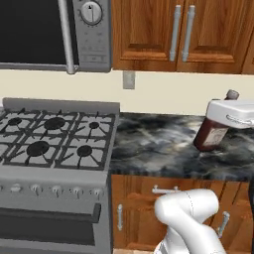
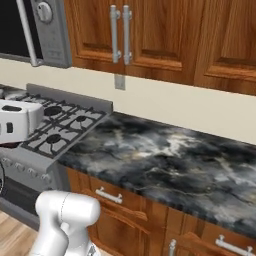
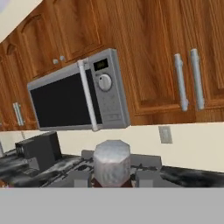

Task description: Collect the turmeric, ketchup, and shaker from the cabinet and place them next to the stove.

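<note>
Grey metal makes up the gas stove (image 1: pixel 54 141) at the left of the left base view: five round black burners sit under black grates, with a row of small knobs along its front. Above it hangs a grey microwave with a round dial (image 1: pixel 54 32). Right of the stove runs a dark marbled stone counter (image 1: pixel 154 144), glossy and veined in white, with brown wooden cabinets with long grey bar handles (image 1: pixel 181 32) on the wall over it.

Farther right, the slim dark red-brown ketchup bottle with a pale label (image 1: pixel 212 133) is held up in front of the counter. Its long axis leans, the dark cap up and to the right, the base down and to the left. The white gripper (image 1: pixel 233 115) is closed on the bottle's neck. In the hand view the bottle's rounded grey-looking cap (image 3: pixel 112 162) sits between the fingertips.
</note>
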Motion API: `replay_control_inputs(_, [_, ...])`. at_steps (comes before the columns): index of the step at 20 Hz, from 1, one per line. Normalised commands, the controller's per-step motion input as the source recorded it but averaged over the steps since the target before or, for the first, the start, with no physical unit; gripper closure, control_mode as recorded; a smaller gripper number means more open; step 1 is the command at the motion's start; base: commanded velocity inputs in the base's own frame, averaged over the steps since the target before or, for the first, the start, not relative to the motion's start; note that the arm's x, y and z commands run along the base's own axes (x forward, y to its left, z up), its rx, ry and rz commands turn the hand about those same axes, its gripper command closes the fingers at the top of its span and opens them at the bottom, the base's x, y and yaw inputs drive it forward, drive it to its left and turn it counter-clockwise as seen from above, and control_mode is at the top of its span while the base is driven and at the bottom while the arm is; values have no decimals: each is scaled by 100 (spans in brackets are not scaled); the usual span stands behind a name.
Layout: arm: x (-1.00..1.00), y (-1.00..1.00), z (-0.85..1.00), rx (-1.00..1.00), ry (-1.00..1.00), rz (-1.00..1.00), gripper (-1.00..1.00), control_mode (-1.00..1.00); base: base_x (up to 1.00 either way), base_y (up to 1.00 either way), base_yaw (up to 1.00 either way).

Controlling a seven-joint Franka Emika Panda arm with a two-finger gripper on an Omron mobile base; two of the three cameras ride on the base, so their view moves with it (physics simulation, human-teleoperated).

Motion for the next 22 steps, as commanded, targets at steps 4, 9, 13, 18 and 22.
replay_control_inputs(4, [0, 0, 0, 0, 0, 0, 100, 100, 1, 71, -32])
replay_control_inputs(9, [0, 0, 0, 0, 0, 0, 100, 100, 0, 50, -28])
replay_control_inputs(13, [0, 0, 0, 0, 0, 0, 100, 100, 12, 26, -26])
replay_control_inputs(18, [0, 0, 0, 0, 0, 0, 100, 100, 28, 25, -29])
replay_control_inputs(22, [0, 0, 0, 0, 0, 0, 100, 100, 50, 29, -29])
